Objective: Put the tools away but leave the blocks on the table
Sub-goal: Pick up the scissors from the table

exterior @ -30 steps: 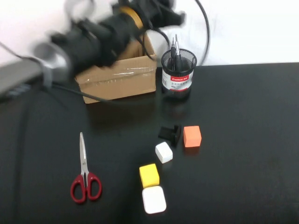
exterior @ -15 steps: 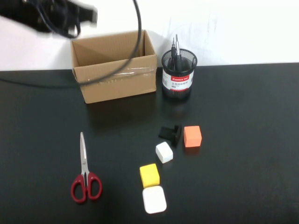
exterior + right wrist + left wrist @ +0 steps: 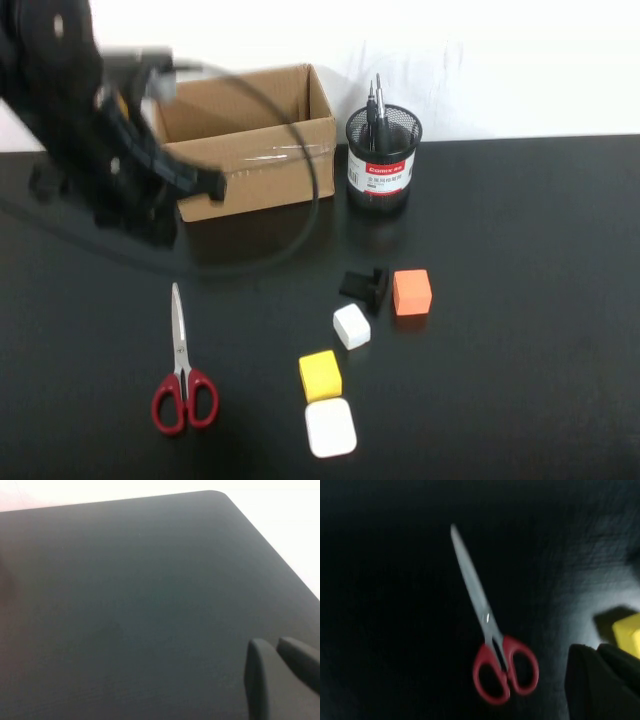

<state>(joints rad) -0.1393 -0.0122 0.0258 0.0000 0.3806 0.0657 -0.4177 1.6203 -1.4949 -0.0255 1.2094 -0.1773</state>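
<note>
Matte black desk (image 3: 520,230) fills most of the high view, backed by a plain white wall along the top of the frame. An open cardboard box (image 3: 262,160) sits at upper centre-left against the wall, with a black mesh pen cup (image 3: 383,160) just to its right, holding two thin dark pen-like drivers (image 3: 374,103).

Motion blur smears the left arm across the upper left of the frame, in front of the box's left end. The left gripper (image 3: 600,680) shows only as a dark shape at the lower right of its wrist view, fingers closed on nothing, above the scissors. The right gripper (image 3: 280,675) is out of the high view; its own camera shows it with fingers closed over bare desk near a rounded corner.

One pair of red-handled scissors (image 3: 180,365) lies flat at lower left, blades pointing up the frame. One small black object (image 3: 364,286) lies at centre, its shape hard to make out, just left of the orange cube (image 3: 411,292). Four blocks: orange, a small white cube (image 3: 351,326), a yellow cube (image 3: 319,375) and a flat white rounded square (image 3: 329,427) touching the yellow one.
</note>
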